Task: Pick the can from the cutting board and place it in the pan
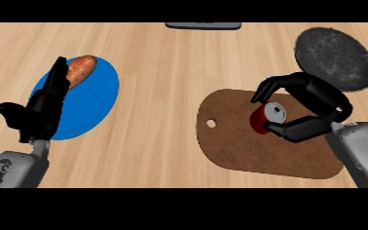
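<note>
The right hand [305, 108] curled around the red can [268, 117] on the brown cutting board [244, 141], near the dark pan [334, 56], while the left hand [42, 107] was at the sweet potato on the blue plate.

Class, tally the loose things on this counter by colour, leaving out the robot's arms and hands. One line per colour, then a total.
Blue: 1, the plate
Orange-brown: 1, the sweet potato on that plate
Brown: 1, the cutting board
Red: 1, the can on the board
Dark grey: 2, the pan and a partly cut-off object at the far edge
Total: 6

No legible text or labels anywhere.
</note>
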`<state>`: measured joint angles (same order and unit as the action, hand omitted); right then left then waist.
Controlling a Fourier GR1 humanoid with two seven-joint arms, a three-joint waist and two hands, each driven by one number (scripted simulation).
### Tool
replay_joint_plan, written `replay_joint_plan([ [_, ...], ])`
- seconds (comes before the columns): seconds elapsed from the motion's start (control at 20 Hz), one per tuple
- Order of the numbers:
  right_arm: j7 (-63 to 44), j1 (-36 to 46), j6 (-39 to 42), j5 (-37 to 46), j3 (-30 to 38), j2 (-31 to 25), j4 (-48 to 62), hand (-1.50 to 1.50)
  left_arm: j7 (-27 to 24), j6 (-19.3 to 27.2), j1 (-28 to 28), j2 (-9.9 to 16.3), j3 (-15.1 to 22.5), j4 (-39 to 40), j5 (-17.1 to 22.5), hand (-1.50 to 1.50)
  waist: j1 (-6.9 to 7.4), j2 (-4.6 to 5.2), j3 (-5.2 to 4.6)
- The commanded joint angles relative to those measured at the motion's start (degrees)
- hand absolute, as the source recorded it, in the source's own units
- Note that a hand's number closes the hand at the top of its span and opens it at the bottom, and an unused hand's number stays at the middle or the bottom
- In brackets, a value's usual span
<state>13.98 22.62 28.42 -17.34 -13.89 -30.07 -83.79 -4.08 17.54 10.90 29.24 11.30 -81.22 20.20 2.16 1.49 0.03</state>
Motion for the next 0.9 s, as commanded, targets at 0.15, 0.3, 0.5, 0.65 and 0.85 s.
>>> replay_joint_plan([
  [0.15,27.4,3.0,10.8,8.4,9.1,-10.4,14.9,-1.5,1.1,0.2,3.0,-2.6,1.2,0.0,-0.5,0.0,-0.8,-0.37,0.27],
  [0.3,32.0,7.0,14.9,11.6,8.6,-15.3,19.9,-1.5,2.5,-1.0,5.7,-2.5,-0.1,2.5,0.2,0.0,-0.64,-0.46,0.14],
  [0.5,29.6,13.3,17.7,14.3,6.8,-25.0,16.4,-1.5,1.9,-0.7,3.6,-4.2,1.7,1.5,-0.4,0.0,0.35,-0.62,0.05],
  [0.65,30.3,16.2,18.3,17.6,4.2,-29.6,14.7,-1.5,3.0,0.8,6.2,-5.0,1.3,0.9,-1.0,0.0,-0.18,-0.84,0.02],
  [0.85,28.2,22.3,17.0,19.5,0.0,-26.5,17.5,-1.5,4.1,-1.2,7.2,-4.1,1.4,1.8,-1.5,0.0,0.23,-0.85,-0.03],
])
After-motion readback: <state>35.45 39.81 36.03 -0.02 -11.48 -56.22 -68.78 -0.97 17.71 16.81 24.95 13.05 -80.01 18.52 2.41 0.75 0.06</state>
